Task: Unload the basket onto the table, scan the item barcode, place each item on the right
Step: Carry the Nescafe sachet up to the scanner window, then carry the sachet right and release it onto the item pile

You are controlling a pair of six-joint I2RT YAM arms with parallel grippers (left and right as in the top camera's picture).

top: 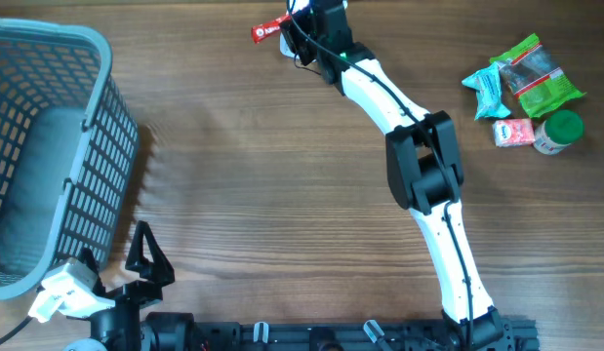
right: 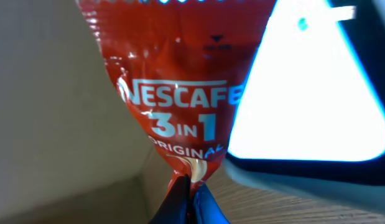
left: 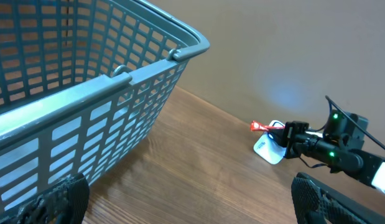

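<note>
Overhead view finds the right arm stretched to the far edge of the wooden tabletop (top: pixel 243 175), its right fingers (right: pixel 208 208) clenched on one short end of a red foil Nescafé 3-in-1 coffee sachet (top: pixel 266 31). The sachet is held just beside a small white barcode scanner (left: pixel 270 150) that glows blue-white. The pick-up looks done and the presentation to the scanner appears under way. Whether a read has registered cannot be told, and no barcode is visible, only the branded face turned to the right wrist camera. Likely left: letting go of the sachet. The sachet's long axis runs roughly across the tabletop with a slight tilt, its free end pointing away from the fingers toward the side of the grey plastic mesh basket (top: pixel 106 146). The left fingers (left: pixel 332 199) rest spread wide and empty near the basket's corner. A heap of green and pink packets (top: pixel 524 83) sits well apart on the right.
</note>
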